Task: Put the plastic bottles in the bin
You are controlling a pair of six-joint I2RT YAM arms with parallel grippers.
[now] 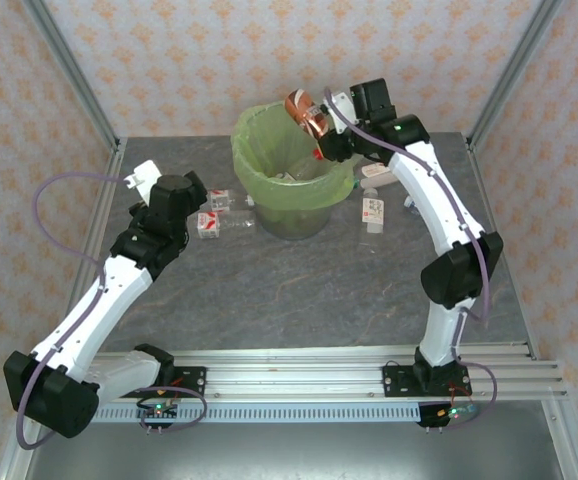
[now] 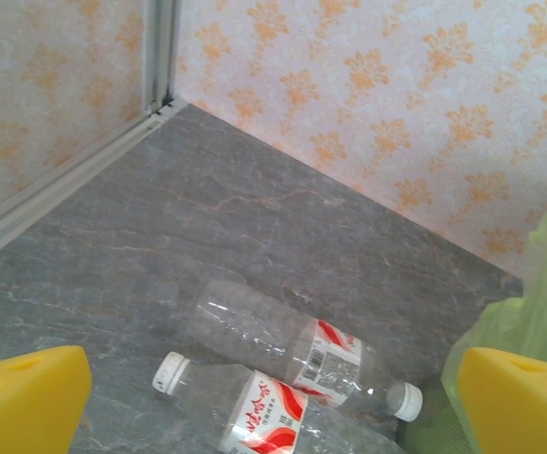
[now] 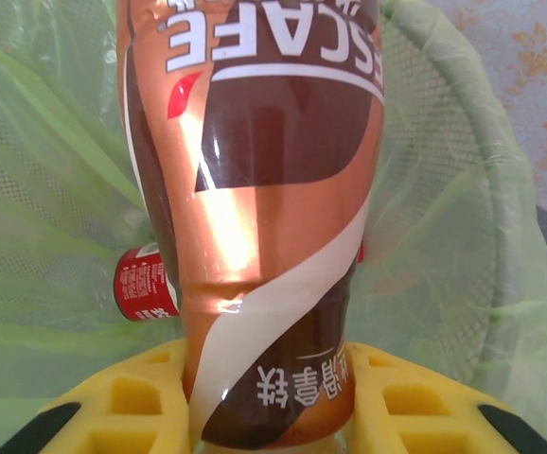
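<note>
Your right gripper point(image 3: 273, 402) pinches the brown, copper-labelled plastic coffee bottle point(image 3: 255, 189) between its yellow pads point(image 3: 132, 407), one against each side of the end nearest the wrist. It holds the bottle out over the mouth of the round grey bin lined with a translucent green bag point(image 1: 244, 150), which stands at the middle of the desk's far edge. I judge that letting go here should drop the bottle straight inside. A red-labelled item point(image 3: 143, 282), probably another bottle, already lies in the bag.

Your left gripper point(image 2: 273, 402) is spread wide and holds nothing. Its yellow fingers point(image 2: 27, 402) frame two clear plastic bottles with red-and-white labels point(image 2: 283, 331), which lie side by side on the dark grey stone-patterned desk point(image 2: 255, 218). They sit just left of the bin, toward the far left corner, and this looks like a line-up for the next pick. Three more clear bottles point(image 1: 372, 210) lie right of the bin, near the far edge.
</note>
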